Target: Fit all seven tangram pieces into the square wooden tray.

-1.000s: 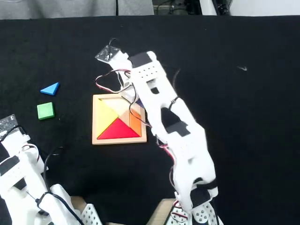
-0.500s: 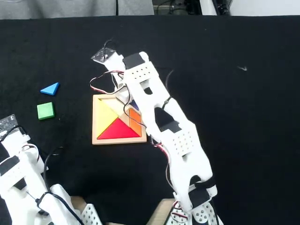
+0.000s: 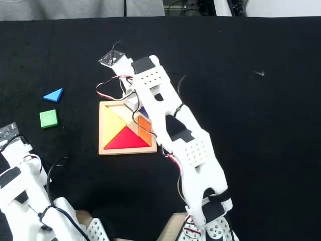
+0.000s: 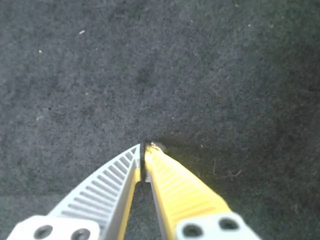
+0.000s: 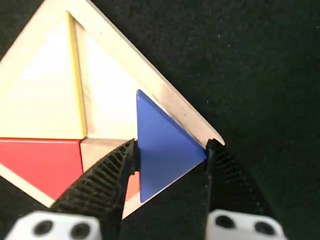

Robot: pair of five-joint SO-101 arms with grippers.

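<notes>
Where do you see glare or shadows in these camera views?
Right wrist view: glare bleaches the yellow triangle and bare tray floor nearly white; the blue triangle looks evenly lit. Left wrist view: a faint shadow darkens the black cloth just past the left gripper. High view: even light, no distinct shadows.

tray [image 5: 150,80]: pale bare wood, matt;
blue triangle [image 5: 160,150]: smooth, faint sheen;
table cover [image 4: 200,75]: black cloth, matt, slightly fuzzy;
right gripper fingers [image 5: 105,175]: black ribbed plastic;
arm shells [image 3: 195,150]: white smooth plastic
</notes>
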